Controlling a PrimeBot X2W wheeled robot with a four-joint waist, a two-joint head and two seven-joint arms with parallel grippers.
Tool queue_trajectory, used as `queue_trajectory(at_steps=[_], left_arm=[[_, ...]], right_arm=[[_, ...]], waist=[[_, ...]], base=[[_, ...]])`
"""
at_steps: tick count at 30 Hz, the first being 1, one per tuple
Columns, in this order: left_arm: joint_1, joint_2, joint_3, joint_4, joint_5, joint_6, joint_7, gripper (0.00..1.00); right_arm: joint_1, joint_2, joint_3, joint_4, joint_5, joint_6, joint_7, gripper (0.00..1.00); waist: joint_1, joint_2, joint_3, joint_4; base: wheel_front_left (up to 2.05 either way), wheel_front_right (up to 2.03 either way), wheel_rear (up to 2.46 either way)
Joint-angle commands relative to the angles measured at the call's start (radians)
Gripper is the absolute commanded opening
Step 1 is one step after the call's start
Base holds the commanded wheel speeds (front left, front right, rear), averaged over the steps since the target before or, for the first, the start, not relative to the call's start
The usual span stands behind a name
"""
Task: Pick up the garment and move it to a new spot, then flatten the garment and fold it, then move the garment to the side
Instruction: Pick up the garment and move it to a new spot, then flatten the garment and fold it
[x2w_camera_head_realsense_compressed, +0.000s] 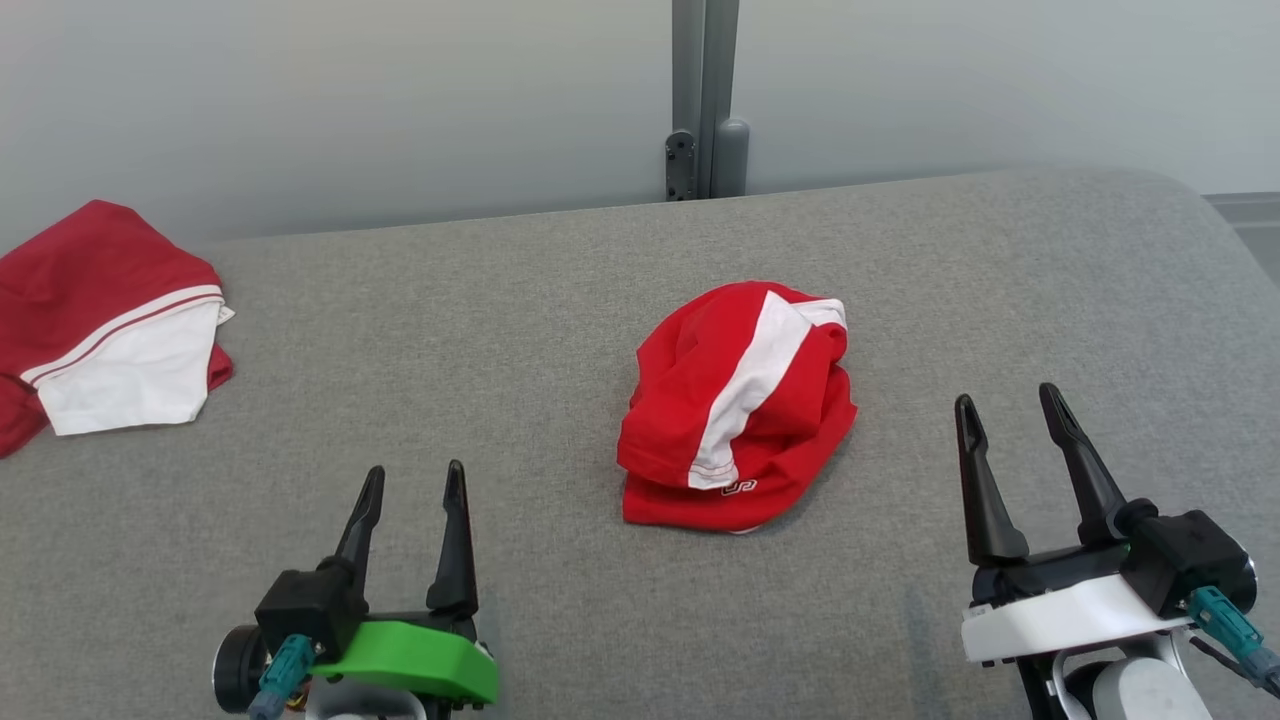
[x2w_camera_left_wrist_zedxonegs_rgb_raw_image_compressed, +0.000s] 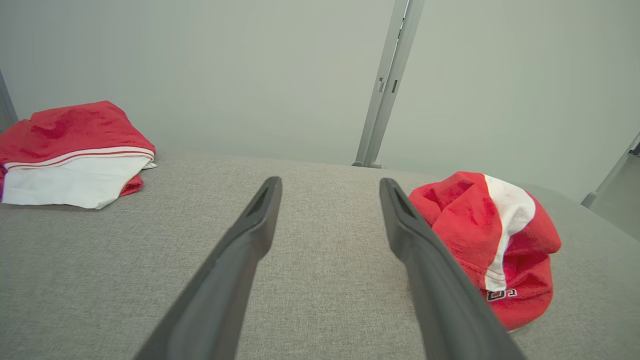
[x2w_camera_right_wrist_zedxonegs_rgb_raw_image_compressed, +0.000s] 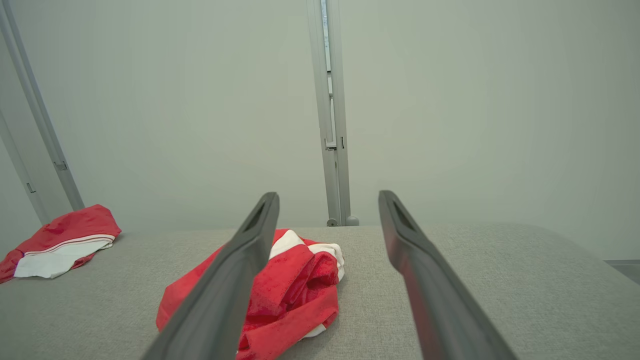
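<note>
Left gripper (x2w_camera_head_realsense_compressed: 415, 468) and right gripper (x2w_camera_head_realsense_compressed: 1005, 395): both spread, holding nothing.
Both hang over the near edge of the grey fabric surface (x2w_camera_head_realsense_compressed: 500, 330), the left one left of centre, the right one toward the right corner. Red garment (x2w_camera_head_realsense_compressed: 735, 410) with white stripe: crumpled heap mid-surface, between the two and apart from both. Second garment (x2w_camera_head_realsense_compressed: 100, 320), red and white: at the left edge. Grey post (x2w_camera_head_realsense_compressed: 705, 100): behind the far edge.

The left gripper (x2w_camera_head_realsense_compressed: 415, 468) has 2 long, black, tapering fingers (x2w_camera_head_realsense_compressed: 458, 560) on a black block (x2w_camera_head_realsense_compressed: 305, 605) above a green cover (x2w_camera_head_realsense_compressed: 420, 655), with a teal plug (x2w_camera_head_realsense_compressed: 285, 665). The right gripper (x2w_camera_head_realsense_compressed: 1005, 394) has the same fingers, a white cover (x2w_camera_head_realsense_compressed: 1060, 615) and a teal plug trailing a black cable (x2w_camera_head_realsense_compressed: 1215, 655).
</note>
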Motion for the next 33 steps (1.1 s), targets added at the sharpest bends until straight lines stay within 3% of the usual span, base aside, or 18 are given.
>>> queue_trajectory(at_steps=[1,12,33], left_arm=[[0.026,-0.001,0.011,-0.01,0.018,0.008,0.0,1.0],[0.086,-0.023,0.076,-0.037,0.057,-0.01,-0.001,1.0],[0.098,-0.033,0.08,-0.025,0.088,-0.023,-0.001,1.0]], right_arm=[[0.018,-0.003,-0.001,0.006,-0.003,0.0,-0.003,1.0],[0.044,-0.003,0.002,0.029,0.016,0.0,-0.003,1.0],[0.042,-0.003,0.007,0.063,0.022,0.0,-0.003,1.0]], waist=[[0.0,0.0,-0.005,0.013],[0.0,0.0,-0.009,0.02],[0.0,0.0,-0.017,0.016]], base=[[0.0,0.0,0.0],[0.0,0.0,0.0],[0.0,0.0,0.0]])
